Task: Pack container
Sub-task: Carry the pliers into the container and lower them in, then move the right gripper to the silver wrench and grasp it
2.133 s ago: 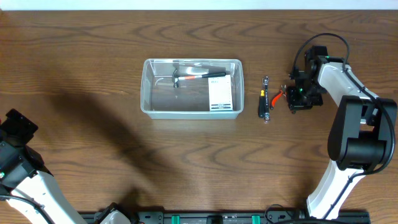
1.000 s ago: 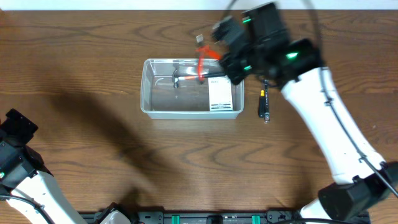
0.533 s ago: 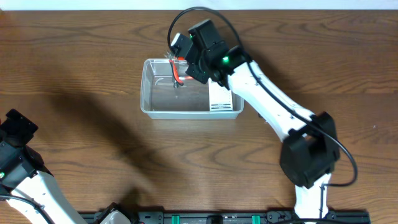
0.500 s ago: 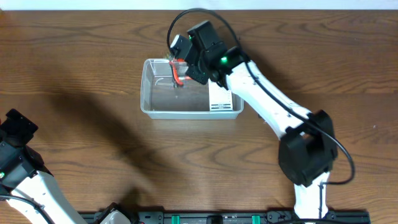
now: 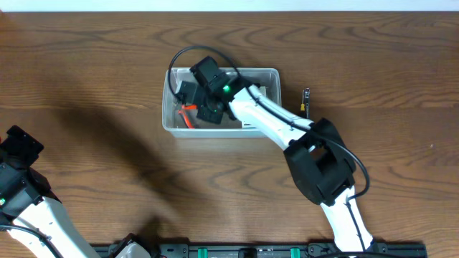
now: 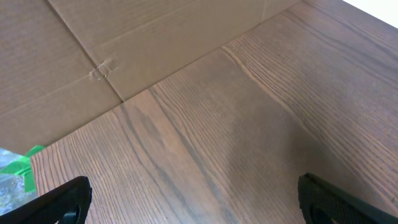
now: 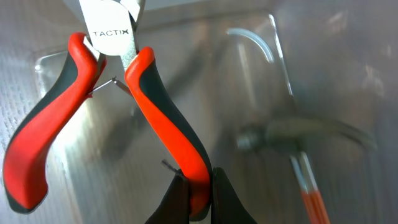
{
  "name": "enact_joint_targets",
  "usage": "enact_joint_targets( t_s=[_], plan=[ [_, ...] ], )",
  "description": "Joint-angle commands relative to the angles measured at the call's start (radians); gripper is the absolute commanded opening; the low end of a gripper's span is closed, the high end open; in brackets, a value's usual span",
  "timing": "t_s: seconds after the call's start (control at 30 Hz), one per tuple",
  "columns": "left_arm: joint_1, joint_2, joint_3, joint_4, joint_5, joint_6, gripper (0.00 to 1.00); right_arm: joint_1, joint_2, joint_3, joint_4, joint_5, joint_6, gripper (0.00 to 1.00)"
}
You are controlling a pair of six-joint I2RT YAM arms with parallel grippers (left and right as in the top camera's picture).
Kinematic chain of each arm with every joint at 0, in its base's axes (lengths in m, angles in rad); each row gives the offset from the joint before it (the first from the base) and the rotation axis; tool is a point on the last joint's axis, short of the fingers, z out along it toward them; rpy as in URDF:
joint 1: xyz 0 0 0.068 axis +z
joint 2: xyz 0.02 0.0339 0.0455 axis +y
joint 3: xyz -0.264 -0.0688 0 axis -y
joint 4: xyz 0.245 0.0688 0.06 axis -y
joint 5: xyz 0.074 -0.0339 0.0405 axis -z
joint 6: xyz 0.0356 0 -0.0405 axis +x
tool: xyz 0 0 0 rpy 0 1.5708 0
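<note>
The clear plastic container stands on the wooden table, centre back. My right gripper reaches down inside its left part. It is shut on one red-and-black handle of the pliers. The pliers hang low over the container floor, and their metal head marked TACTIX points away from the wrist camera. A hammer with a red-striped handle lies in the container beside them. My left gripper is open and empty over bare table at the near left, far from the container.
A slim metal hand tool lies on the table just right of the container. A small white box in the container is mostly hidden under my right arm. Cardboard and a green scrap lie beyond the table edge in the left wrist view.
My right gripper carried the red pliers from the table's right side over the container, then down into its left part. The left arm has not moved.
</note>
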Motion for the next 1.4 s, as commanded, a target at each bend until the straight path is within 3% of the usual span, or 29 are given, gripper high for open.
enact_joint_targets(
  t_s=[0.0, 0.03, 0.13, 0.33, 0.5, 0.63, 0.77, 1.0, 1.37],
  plan=[
    [0.005, -0.002, 0.026, 0.0, -0.012, -0.002, 0.98, 0.024, 0.003, 0.002, 0.004, -0.023, -0.09, 0.01],
    [0.005, -0.002, 0.026, 0.0, -0.012, -0.002, 0.98, 0.026, 0.003, 0.002, 0.006, -0.022, -0.098, 0.04],
    [0.005, -0.002, 0.026, 0.0, -0.012, -0.002, 0.98, 0.026, 0.003, 0.002, 0.021, 0.016, -0.098, 0.52],
    [0.005, -0.002, 0.026, 0.0, -0.012, -0.002, 0.98, -0.001, -0.024, 0.031, 0.033, 0.251, 0.036, 0.57],
    [0.005, -0.002, 0.026, 0.0, -0.012, -0.002, 0.98, -0.071, -0.134, 0.091, -0.09, 0.329, 0.206, 0.57],
    [0.005, -0.002, 0.026, 0.0, -0.012, -0.002, 0.98, -0.176, -0.269, 0.108, -0.23, 0.294, 0.451, 0.8],
    [0.005, -0.002, 0.026, 0.0, -0.012, -0.002, 0.98, -0.32, -0.358, 0.108, -0.383, 0.151, 0.554, 0.79],
    [0.005, -0.002, 0.026, 0.0, -0.012, -0.002, 0.98, -0.569, -0.356, 0.042, -0.584, 0.038, 0.8, 0.66],
    [0.005, -0.002, 0.026, 0.0, -0.012, -0.002, 0.98, -0.596, -0.351, -0.376, -0.408, 0.03, 0.876, 0.6]
  ],
)
